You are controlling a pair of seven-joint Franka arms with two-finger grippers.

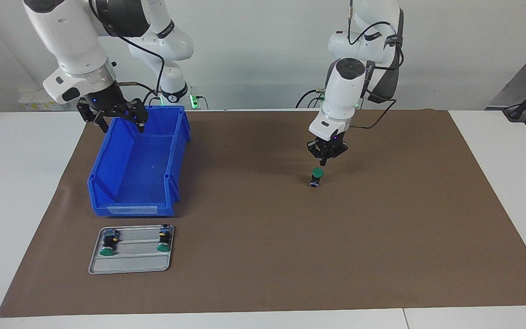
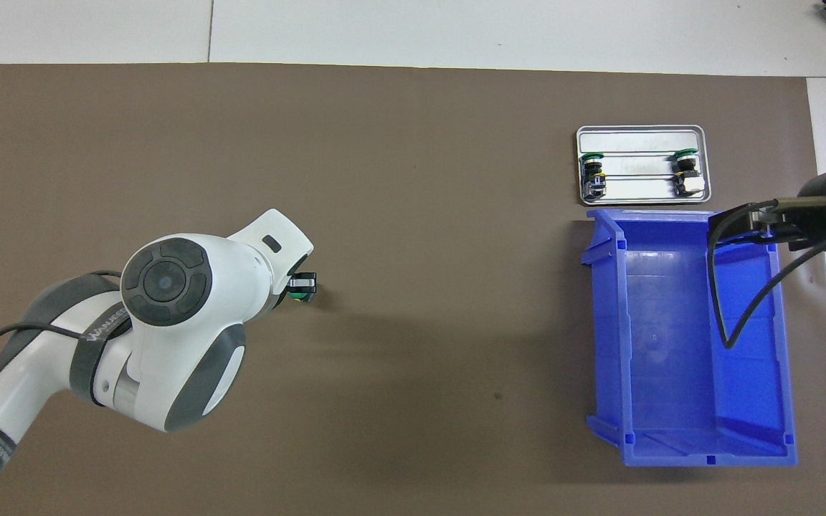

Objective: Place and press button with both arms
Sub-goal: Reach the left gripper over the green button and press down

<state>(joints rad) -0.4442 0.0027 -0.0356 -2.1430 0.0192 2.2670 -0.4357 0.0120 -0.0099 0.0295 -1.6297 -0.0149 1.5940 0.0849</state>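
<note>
A button [image 1: 316, 177] with a green cap stands on the brown mat near the middle of the table, cap up and slightly tilted. My left gripper [image 1: 323, 161] hangs straight over it, shut, with its tips some way above the cap; they do not touch it. In the overhead view the left arm's wrist covers that gripper, and only part of the button [image 2: 303, 287] shows. My right gripper [image 1: 122, 124] is open and holds nothing, up over the blue bin's [image 1: 107, 208] end farther from the robots.
A small metal tray [image 1: 130, 267] lies farther from the robots than the bin, at the right arm's end, with two more green-capped buttons [image 1: 107, 243] [image 1: 164, 239] lying on it. The bin [image 2: 603, 344] has nothing in it. The mat covers most of the table.
</note>
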